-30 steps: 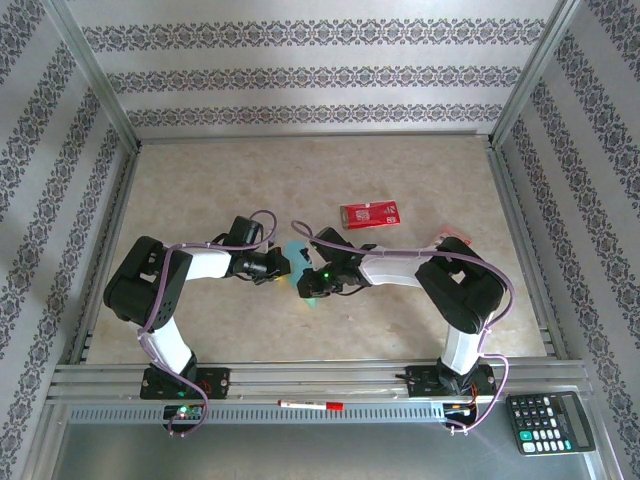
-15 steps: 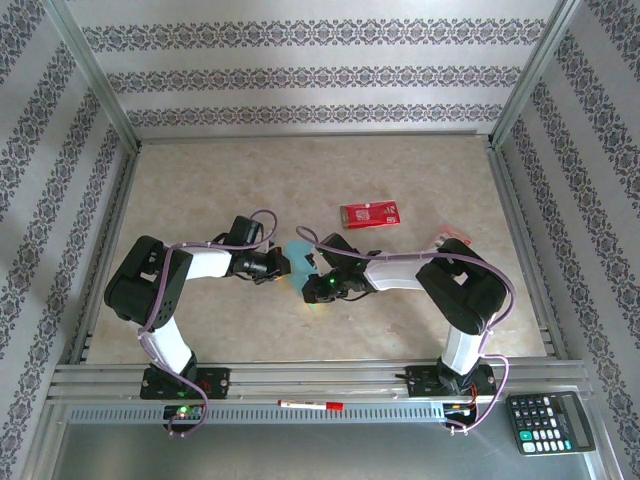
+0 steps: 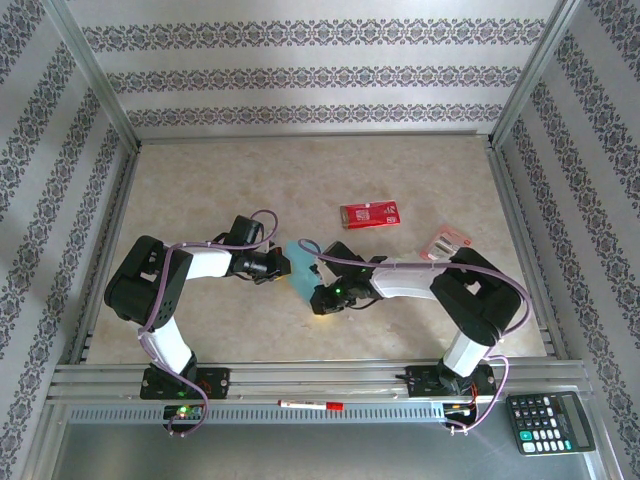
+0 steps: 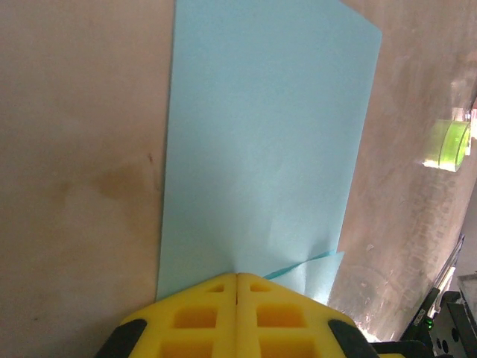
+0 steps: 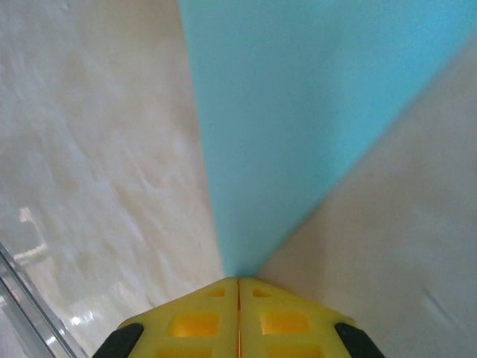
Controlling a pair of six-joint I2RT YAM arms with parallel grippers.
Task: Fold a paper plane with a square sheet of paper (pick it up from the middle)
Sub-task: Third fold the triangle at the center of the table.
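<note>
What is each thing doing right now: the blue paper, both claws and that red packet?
square sheet of paper, folded over, pinched in two places.
left gripper, shut on the paper's edge.
right gripper, shut on a corner of the paper.
red packet, lying flat on the table, untouched.

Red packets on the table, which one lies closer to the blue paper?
The all-red rectangular packet toward the back sits nearer the blue paper. The red-and-white packet lies farther right, beside the right arm.

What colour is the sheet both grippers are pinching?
Plain light blue paper, no print; clearest in the left wrist view.
</note>
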